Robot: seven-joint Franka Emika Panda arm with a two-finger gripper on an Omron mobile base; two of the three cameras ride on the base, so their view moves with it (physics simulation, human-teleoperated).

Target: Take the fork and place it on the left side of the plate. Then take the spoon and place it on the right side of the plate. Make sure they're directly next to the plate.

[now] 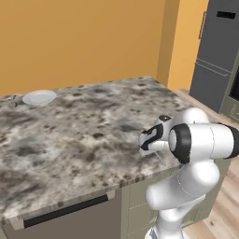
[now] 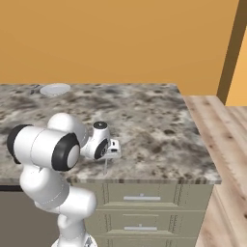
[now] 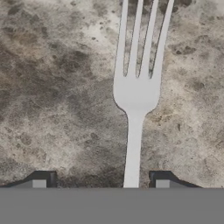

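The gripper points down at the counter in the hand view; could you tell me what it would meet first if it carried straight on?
Most likely the fork handle, lying on the counter between the fingertips.

The fork (image 3: 134, 94) runs out of the hand view both ways: the tips of its prongs are cut by the top edge, and you lose the lower handle between the finger tips (image 3: 162, 183) at the bottom. In the left base view the gripper (image 1: 150, 148) looks small and far away, so you can't read there how its jaws stand or whether they touch the fork. Beside the plate (image 1: 39, 97), a small dark thing (image 1: 16, 99) is too small to identify.
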